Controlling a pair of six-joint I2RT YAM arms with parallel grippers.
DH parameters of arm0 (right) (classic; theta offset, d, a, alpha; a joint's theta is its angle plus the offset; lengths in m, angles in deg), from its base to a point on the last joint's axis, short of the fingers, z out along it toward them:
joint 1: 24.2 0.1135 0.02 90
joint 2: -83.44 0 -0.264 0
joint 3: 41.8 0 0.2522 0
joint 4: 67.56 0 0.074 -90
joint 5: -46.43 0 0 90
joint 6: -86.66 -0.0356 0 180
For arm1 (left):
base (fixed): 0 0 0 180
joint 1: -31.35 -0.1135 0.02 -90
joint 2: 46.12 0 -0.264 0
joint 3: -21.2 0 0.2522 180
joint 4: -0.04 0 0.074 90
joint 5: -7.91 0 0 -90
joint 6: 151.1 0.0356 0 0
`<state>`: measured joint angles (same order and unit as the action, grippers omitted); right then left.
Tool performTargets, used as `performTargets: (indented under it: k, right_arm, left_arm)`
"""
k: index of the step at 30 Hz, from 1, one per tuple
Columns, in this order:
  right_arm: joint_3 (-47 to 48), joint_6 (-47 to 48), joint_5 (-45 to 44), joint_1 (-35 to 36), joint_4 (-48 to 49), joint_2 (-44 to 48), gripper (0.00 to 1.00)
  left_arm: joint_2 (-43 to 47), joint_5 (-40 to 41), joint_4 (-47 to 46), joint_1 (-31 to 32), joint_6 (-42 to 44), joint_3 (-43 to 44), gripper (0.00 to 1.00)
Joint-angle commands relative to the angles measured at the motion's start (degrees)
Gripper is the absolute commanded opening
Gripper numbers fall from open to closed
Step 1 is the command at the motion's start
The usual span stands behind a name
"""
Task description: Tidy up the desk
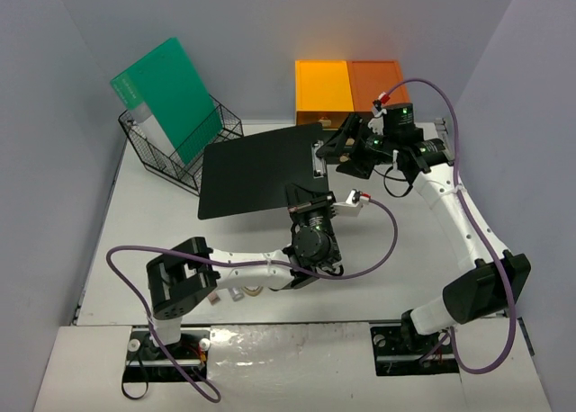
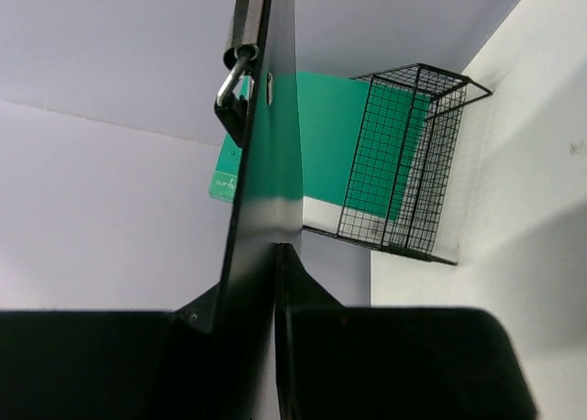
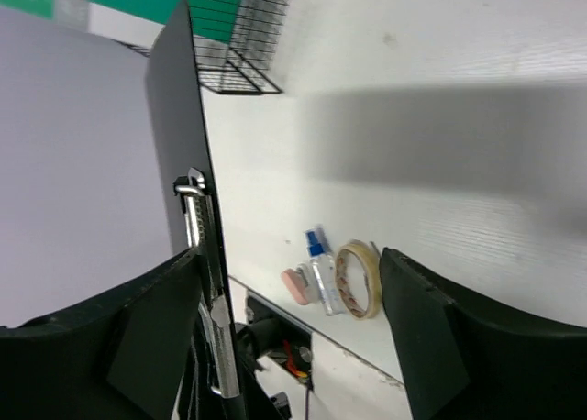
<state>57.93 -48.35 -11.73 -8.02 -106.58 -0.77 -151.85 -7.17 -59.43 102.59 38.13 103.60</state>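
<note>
Above the matte white desk (image 1: 153, 205), the left gripper (image 1: 304, 199) pinches a flat black clipboard (image 1: 256, 169). The right gripper (image 1: 340, 151), fingers spread, apparently straddles its metal clip (image 1: 317, 160).

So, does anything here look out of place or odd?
The black clipboard is off the desk, gripped by its edge in the left claw. A tape roll, a small bottle and a pink eraser lie loose at the desk's near edge.
</note>
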Motion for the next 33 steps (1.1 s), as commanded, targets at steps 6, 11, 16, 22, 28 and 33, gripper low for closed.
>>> performTargets:
  k: [6,11,16,22,28,33]
  right_arm:
    - [2.82,-0.85,10.06,-0.37,10.17,2.24,0.71]
    - [3.66,-0.6,12.35,-0.37,10.96,2.27,0.7]
    - [3.69,-0.47,13.81,-0.28,11.16,3.29,0.69]
    - [1.72,0.25,15.38,0.13,11.37,3.35,0.59]
    - [2.06,0.87,15.78,0.47,11.59,2.11,0.48]
    - [3.77,0.91,16.6,0.99,11.54,0.95,0.47]
  left_arm:
    - [5.51,-0.6,-8.42,0.27,-3.03,5.99,0.0]
    - [5.49,-0.21,-3.79,0.44,-7.26,6.21,0.0]
    - [4.54,-0.43,-1.39,0.65,-9.05,7.51,0.0]
    - [3.35,-1.24,-0.33,1.76,-9.01,9.16,0.0]
    - [2.9,-2.0,0.0,2.88,-8.46,10.43,0.0]
    - [2.5,-2.42,0.62,3.58,-9.29,10.43,0.0]
